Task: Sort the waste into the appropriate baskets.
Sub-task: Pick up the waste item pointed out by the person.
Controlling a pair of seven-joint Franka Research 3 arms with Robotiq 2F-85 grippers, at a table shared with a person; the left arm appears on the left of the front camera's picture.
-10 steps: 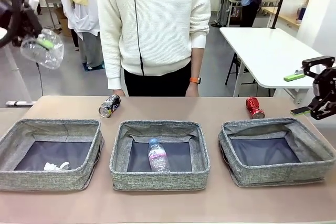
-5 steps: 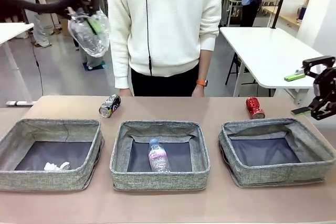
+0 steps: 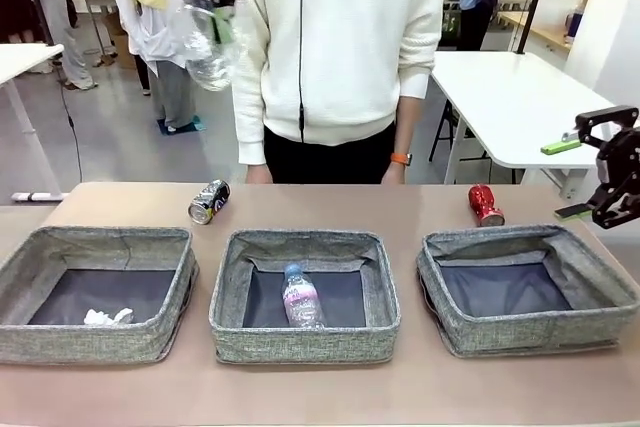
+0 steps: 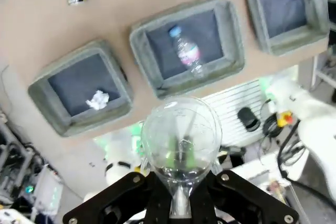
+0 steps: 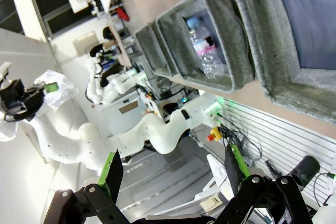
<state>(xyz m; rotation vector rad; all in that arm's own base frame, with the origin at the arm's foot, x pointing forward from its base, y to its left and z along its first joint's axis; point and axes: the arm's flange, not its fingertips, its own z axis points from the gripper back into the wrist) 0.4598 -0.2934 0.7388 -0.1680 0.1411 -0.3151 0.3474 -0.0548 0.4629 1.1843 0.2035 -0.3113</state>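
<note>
Baskets fill the lower part of the front view, three in a row on the counter point(image 3: 320, 392), open tops up so waste can be dropped in. The left basket point(image 3: 100, 237) has a paper ball point(image 3: 105, 317) by the middle of its near side. The middle basket point(image 3: 300, 240) has a bottle point(image 3: 300, 297) lying flat on its dark bottom, and the right basket point(image 3: 520, 235) has nothing in it. That split reads as paper, plastic and, most likely, metal.

Behind the row two cans lie on the bare counter, not yet sorted. A black and silver can point(image 3: 208, 201) lies on its side behind the gap between the left and middle baskets. A red can point(image 3: 485, 205) sits just past the left part of the right basket's far rim.

At the right edge of the frame the right fingers point(image 3: 560, 147) are spread wide with nothing between them, off to the side of the right basket, probably to leave room. A person point(image 3: 340, 47) stands at the far side, arms down.

In the upper left, high above the counter, the left fingers point(image 3: 225, 25) are clamped tight on a clear cup point(image 3: 205, 47). The left wrist view looks down past the cup at the middle basket, which suggests the cup is meant to join the bottle there. The height keeps it clear of the basket walls.
</note>
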